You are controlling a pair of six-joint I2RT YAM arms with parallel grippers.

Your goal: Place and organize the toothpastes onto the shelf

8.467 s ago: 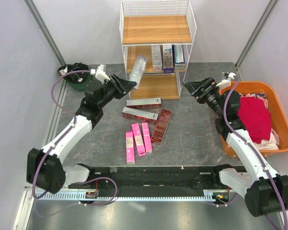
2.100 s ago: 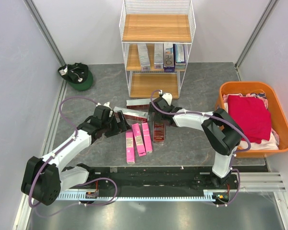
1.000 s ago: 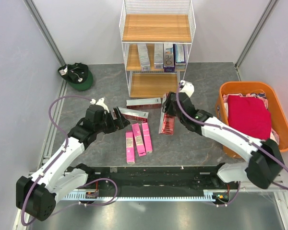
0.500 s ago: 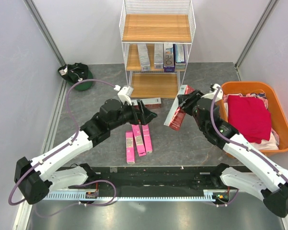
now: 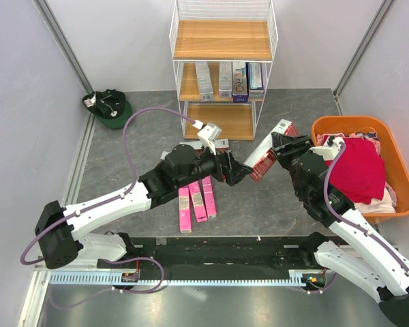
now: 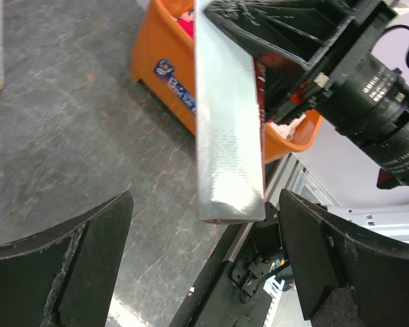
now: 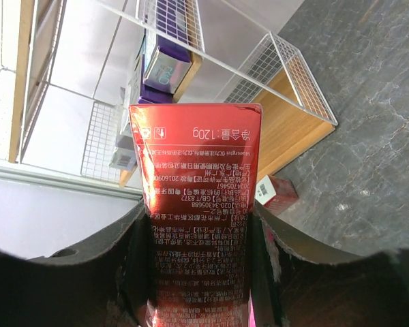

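A dark red toothpaste box (image 6: 228, 122) is shown pinched aloft by the right gripper (image 7: 199, 231), its lower end hung untouched between the spread fingers of the left gripper (image 6: 206, 204), the shelf (image 5: 221, 41) well beyond.

Top cam overhead; both wrist cams close on red box (image 7: 194, 218)

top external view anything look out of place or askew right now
Mostly the dark red toothpaste box: the right tool holds it tilted in mid-air, its lower end between the fingers of the open left tool, touching neither. Three pink boxes lie loosely fanned on the table, not on the shelf.
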